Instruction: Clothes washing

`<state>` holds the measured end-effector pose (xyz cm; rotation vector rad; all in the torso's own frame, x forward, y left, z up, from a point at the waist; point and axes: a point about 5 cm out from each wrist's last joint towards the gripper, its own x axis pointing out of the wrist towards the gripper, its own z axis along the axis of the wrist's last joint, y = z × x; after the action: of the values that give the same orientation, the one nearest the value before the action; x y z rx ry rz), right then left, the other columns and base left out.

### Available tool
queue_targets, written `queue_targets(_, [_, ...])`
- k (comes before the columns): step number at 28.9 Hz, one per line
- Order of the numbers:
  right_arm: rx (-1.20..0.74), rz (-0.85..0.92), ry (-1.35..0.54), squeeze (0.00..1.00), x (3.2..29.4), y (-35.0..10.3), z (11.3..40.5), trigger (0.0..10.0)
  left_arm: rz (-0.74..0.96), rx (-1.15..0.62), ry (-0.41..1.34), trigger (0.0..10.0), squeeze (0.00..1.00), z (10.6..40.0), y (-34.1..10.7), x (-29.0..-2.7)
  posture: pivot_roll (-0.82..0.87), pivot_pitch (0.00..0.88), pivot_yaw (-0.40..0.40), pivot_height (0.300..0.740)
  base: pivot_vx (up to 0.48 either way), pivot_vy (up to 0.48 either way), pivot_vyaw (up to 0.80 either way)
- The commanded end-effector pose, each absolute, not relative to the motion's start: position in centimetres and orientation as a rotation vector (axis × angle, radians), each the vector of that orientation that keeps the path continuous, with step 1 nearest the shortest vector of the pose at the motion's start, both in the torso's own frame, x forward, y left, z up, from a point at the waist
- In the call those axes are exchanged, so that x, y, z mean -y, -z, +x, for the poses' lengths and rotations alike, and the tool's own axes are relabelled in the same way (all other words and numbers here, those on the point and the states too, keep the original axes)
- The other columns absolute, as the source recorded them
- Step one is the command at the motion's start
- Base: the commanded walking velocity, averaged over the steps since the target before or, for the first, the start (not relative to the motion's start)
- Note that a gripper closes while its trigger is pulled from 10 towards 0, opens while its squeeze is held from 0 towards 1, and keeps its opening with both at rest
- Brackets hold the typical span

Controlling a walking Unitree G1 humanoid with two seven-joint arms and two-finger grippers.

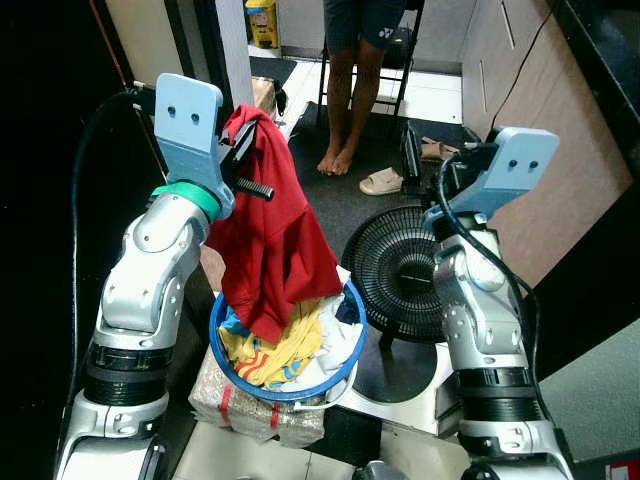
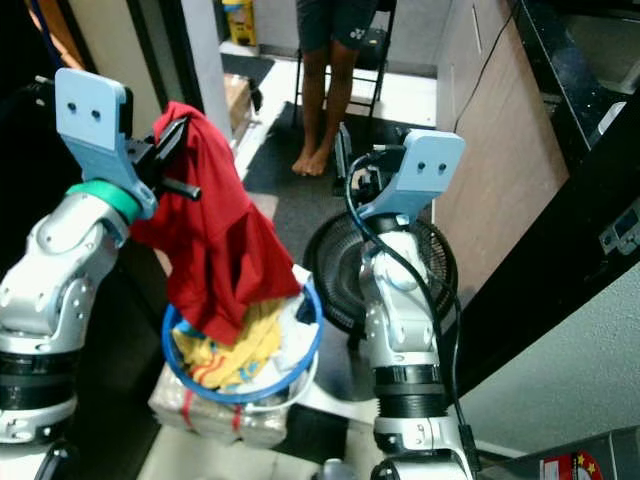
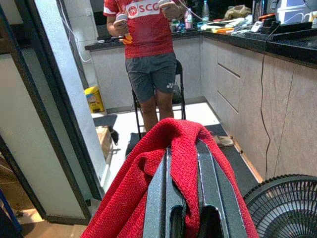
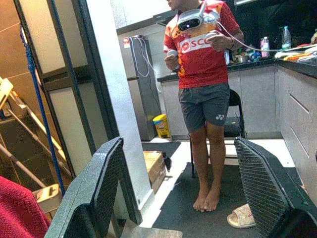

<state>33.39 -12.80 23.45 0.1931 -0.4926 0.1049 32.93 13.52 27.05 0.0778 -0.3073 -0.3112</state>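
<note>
My left gripper [image 1: 243,140] is raised high and shut on a red garment [image 1: 270,235], which hangs down from its fingers [image 3: 181,198] into a blue-rimmed laundry basket [image 1: 345,368]. The basket holds yellow, white and patterned clothes [image 1: 275,355]. The red garment [image 3: 138,173] drapes over both black fingers in the left wrist view. My right gripper [image 4: 178,193] is raised to the right of the basket, open with nothing between its fingers, and its wrist [image 1: 500,170] stands above a fan.
A black floor fan [image 1: 395,275] stands right of the basket. A barefoot person [image 1: 350,80] stands ahead in front of a chair, with slippers [image 1: 382,181] on the dark mat. Cabinets [image 1: 540,120] run along the right; a door frame [image 1: 232,50] is at left.
</note>
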Motion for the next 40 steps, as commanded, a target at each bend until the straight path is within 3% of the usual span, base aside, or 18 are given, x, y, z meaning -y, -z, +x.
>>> queue_targets(1, [0.488,0.179,-0.114,0.0,12.6,-23.3,33.2,10.0,0.081,0.345,0.325,10.0,0.0,33.0,-27.8,-13.3,-0.15,0.0,0.076,0.726,0.0,0.0,0.0])
queue_targets(40, [0.484,0.173,-0.126,0.0,12.5,-23.4,33.3,10.0,0.105,0.363,0.274,10.0,0.0,33.2,-27.9,-14.3,-0.12,0.0,0.058,0.726,0.0,0.0,0.0])
